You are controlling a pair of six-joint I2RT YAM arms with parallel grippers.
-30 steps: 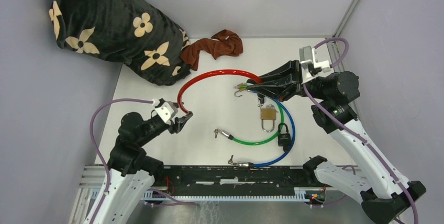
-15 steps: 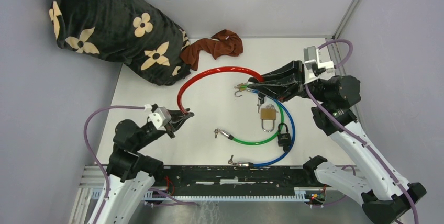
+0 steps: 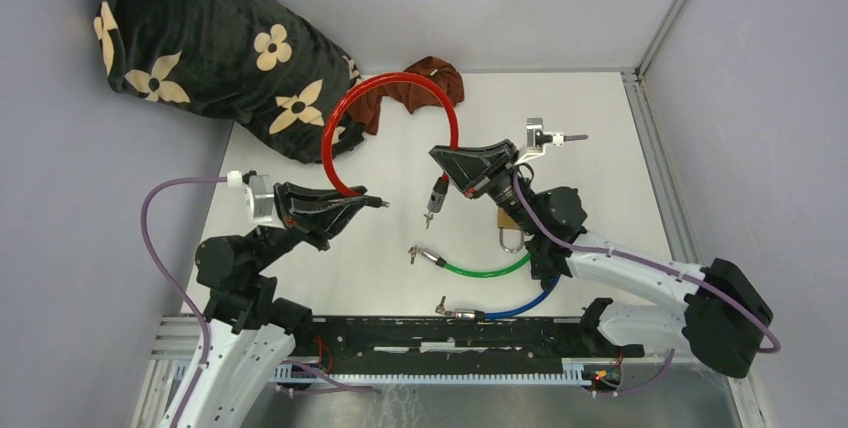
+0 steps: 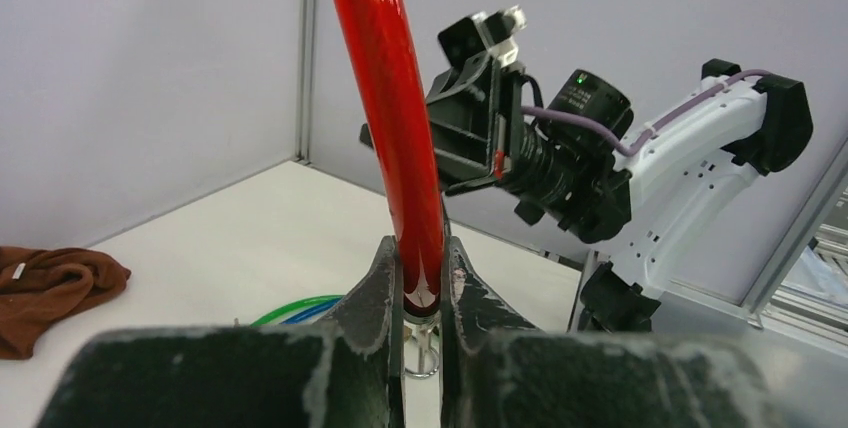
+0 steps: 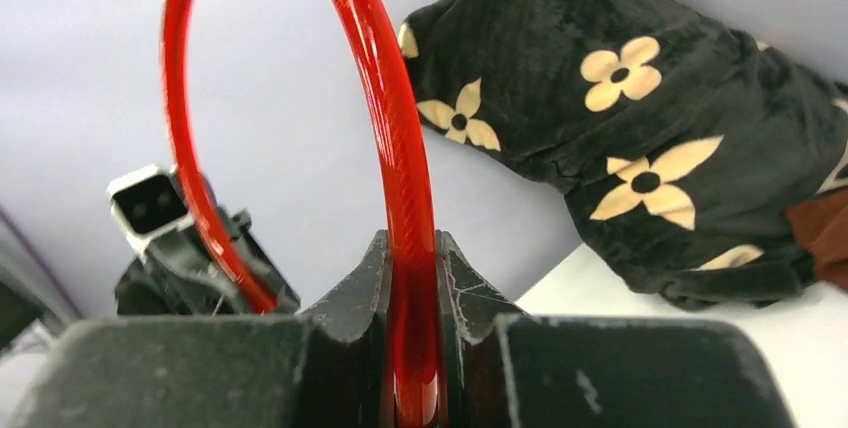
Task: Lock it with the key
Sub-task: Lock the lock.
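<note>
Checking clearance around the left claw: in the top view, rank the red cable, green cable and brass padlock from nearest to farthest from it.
1. red cable: clamped in the left claw itself, arching away behind it.
2. green cable: lying on the table to the claw's right.
3. brass padlock: farther right, partly hidden under the right arm.

A black plush bundle with cream flower prints (image 3: 200,48) sits far left; a crumpled brown cloth (image 3: 395,100) lies just right of it.
</note>
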